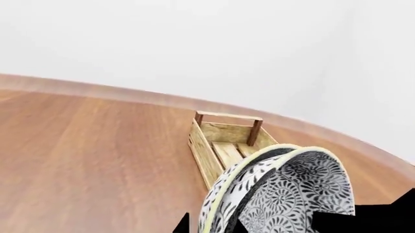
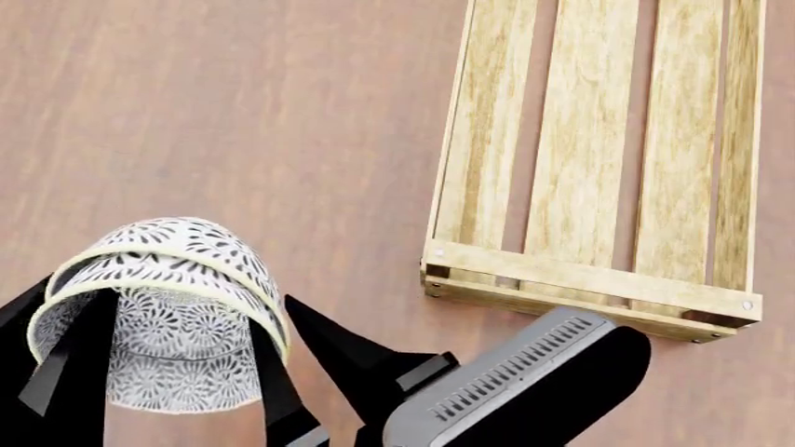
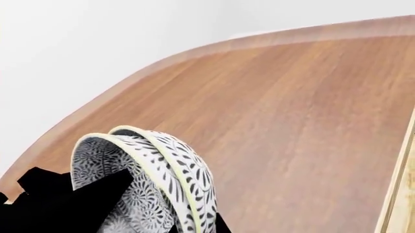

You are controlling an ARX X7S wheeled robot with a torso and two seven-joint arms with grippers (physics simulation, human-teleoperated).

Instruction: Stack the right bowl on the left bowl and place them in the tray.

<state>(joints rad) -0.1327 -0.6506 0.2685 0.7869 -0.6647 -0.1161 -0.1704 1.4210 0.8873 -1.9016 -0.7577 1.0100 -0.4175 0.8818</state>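
- Left pincer (image 2: pixel 74 372) pinching rim of nested bowls (image 2: pixel 168 307), tilted, held above counter (image 2: pixel 249 112), left of tray (image 2: pixel 597 186).
- Right pincer: hidden under arm housing, cannot tell whether spread or pressed together.
- Probably stiff, glazed, slippery, chip-prone; best gripped across both rims together, lowered gently.
- Tray empty where visible; far end cut off.

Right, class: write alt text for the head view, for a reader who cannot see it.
Two nested patterned bowls, tipped on their side, are held between two black end effector fingers at lower left. An empty slatted wooden tray sits apart on the brown table, upper right.
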